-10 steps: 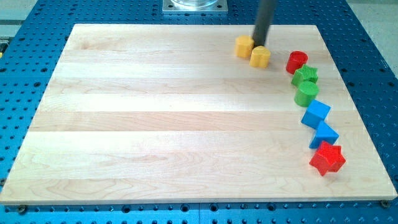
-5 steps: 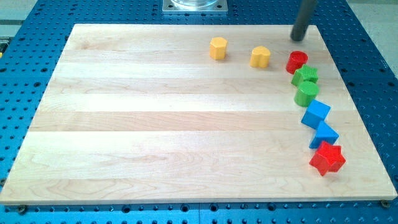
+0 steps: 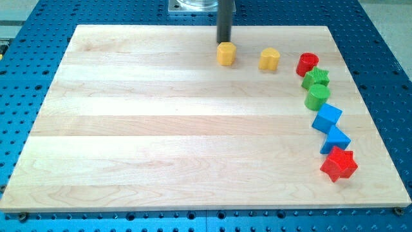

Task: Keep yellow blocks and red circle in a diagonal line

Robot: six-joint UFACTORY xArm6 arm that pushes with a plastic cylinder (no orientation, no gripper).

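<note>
Two yellow blocks sit near the view's top: a yellow hexagon (image 3: 225,53) and, to its right, a yellow heart-like block (image 3: 270,59). The red circle (image 3: 307,64) lies further right and slightly lower. The three form a gently descending row toward the view's right. My tip (image 3: 224,42) stands right behind the yellow hexagon, at its top edge, touching or nearly touching it.
Below the red circle a curved column runs down the view's right side: a green star (image 3: 316,78), a green circle (image 3: 317,97), two blue blocks (image 3: 327,118) (image 3: 337,139) and a red star (image 3: 338,164). A metal mount (image 3: 201,6) sits past the board's top edge.
The yellow hexagon slid left, away from the yellow heart, between the first two frames. My tip swung right above the red circle, then left to behind the hexagon.
</note>
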